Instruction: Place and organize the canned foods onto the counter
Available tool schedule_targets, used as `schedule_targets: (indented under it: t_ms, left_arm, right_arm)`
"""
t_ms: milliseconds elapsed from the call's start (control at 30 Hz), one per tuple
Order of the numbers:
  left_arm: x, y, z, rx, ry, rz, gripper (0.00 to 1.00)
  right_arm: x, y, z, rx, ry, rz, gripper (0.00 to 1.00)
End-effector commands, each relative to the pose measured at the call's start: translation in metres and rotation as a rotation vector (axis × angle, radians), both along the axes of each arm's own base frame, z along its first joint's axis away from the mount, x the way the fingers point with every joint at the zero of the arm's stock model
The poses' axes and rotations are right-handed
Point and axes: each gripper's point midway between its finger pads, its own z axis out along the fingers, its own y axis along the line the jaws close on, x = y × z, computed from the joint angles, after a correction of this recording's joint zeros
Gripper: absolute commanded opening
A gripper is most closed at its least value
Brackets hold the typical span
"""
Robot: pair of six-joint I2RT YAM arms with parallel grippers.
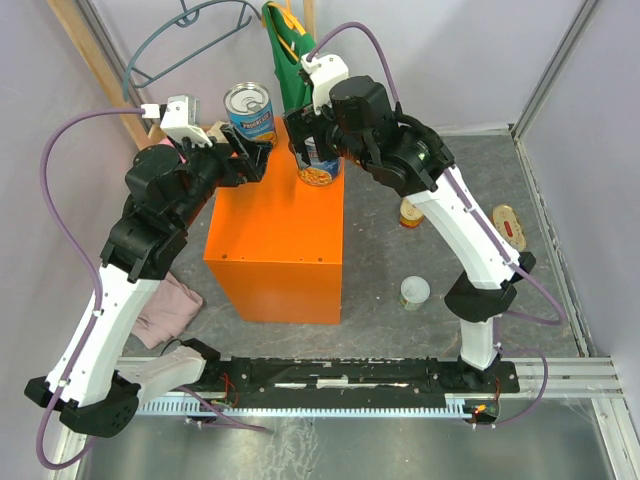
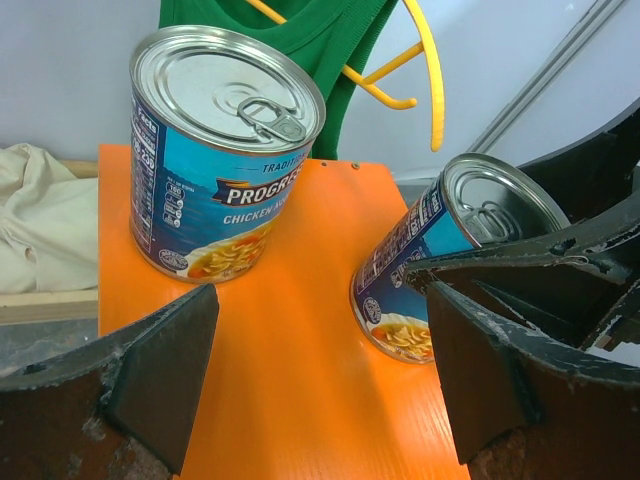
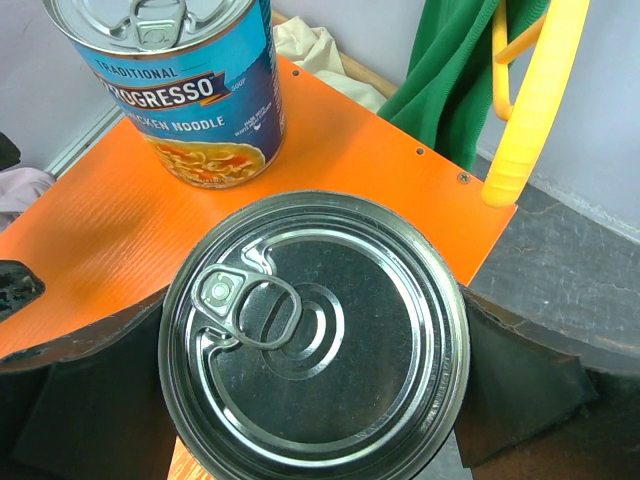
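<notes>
The counter is the orange box. One tall blue-labelled can stands upright at its back left corner. My right gripper is shut on the second blue can and holds it tilted over the back right of the box top. Its lower rim is close to the surface. My left gripper is open and empty, low over the box just in front of the standing can. The left wrist view shows the open gripper, the standing can and the held can. The right wrist view shows the held can's silver top.
On the table right of the box are a small white-lidded can, a flat oval yellow-red tin and another tin partly behind the right arm. A green garment on a yellow hanger hangs behind the box. Pink cloth lies on the left.
</notes>
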Motion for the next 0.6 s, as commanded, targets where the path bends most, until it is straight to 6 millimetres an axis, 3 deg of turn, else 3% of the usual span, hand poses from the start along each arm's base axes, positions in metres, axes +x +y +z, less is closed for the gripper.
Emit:
schedule_targets:
  t_ms: [0,100,567]
  left_arm:
    - [-0.001,0.002,0.01,-0.032,-0.024,0.008,0.91]
    - [-0.002,0.002,0.01,-0.032,-0.024,0.01,0.92]
    - [-0.004,0.004,0.011,-0.04,-0.028,0.014,0.93]
  right_arm:
    - [0.001,0.011,0.031,0.097,-0.082,0.028,0.9]
    - [0.0,0.013,0.035,0.111,-0.093,0.037,1.0]
    - [-0.003,0.005,0.057,0.16,-0.148,0.027,0.99]
